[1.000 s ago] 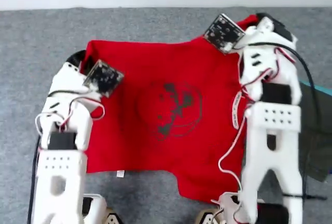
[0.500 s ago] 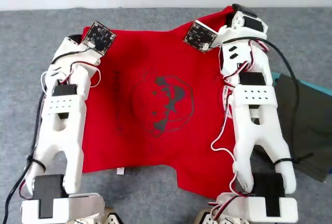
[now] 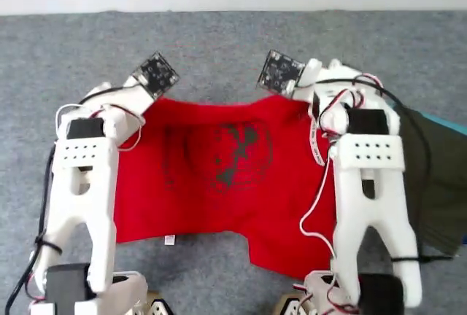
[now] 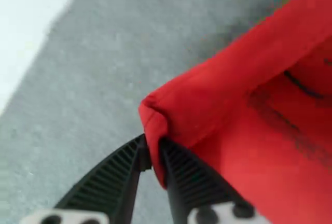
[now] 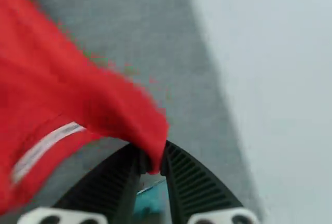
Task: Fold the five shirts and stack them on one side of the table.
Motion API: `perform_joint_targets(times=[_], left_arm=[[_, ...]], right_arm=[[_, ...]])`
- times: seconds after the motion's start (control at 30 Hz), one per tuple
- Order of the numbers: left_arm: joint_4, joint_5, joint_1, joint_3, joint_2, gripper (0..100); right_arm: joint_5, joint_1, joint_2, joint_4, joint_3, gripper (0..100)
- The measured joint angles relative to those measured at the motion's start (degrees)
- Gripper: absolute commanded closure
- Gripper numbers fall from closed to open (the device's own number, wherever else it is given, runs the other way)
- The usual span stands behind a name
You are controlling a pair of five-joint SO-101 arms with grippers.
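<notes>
The red shirt lies mid-frame in the high view on the grey table, with its far edge held up off the surface. The left hand is clamped on the shirt's upper-left corner, and the right hand pinches the upper-right corner. Bare table runs across the top of the frame beyond that raised edge. A dark green shirt lies at the right edge, just beside the red one.
</notes>
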Motion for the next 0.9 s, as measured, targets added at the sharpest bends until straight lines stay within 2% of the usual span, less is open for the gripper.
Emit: perform_joint_targets(times=[0.2,0.4,0.5,0.63,0.77,0.9], left_arm=[[8.3,-3.0,-0.8,0.0,-0.7,98],[9.5,-3.4,-0.8,3.9,-0.9,98],[9.7,-6.5,-0.8,7.1,-1.0,98],[9.7,-7.5,-0.8,10.6,-1.0,98],[9.7,-7.6,-0.8,12.7,-1.0,98],[9.7,-7.6,-1.1,13.5,-1.0,98]], right_arm=[[-2.7,0.0,-5.5,18.8,-0.1,98.8],[-7.3,0.0,-7.7,35.3,-0.1,98.8],[-8.9,0.0,-7.7,41.7,-0.1,98.8],[-10.5,0.0,-7.7,48.0,-0.1,98.8],[-11.8,-0.2,-10.1,48.1,3.7,98.8],[-12.0,-4.6,-14.8,48.3,10.8,98.8]])
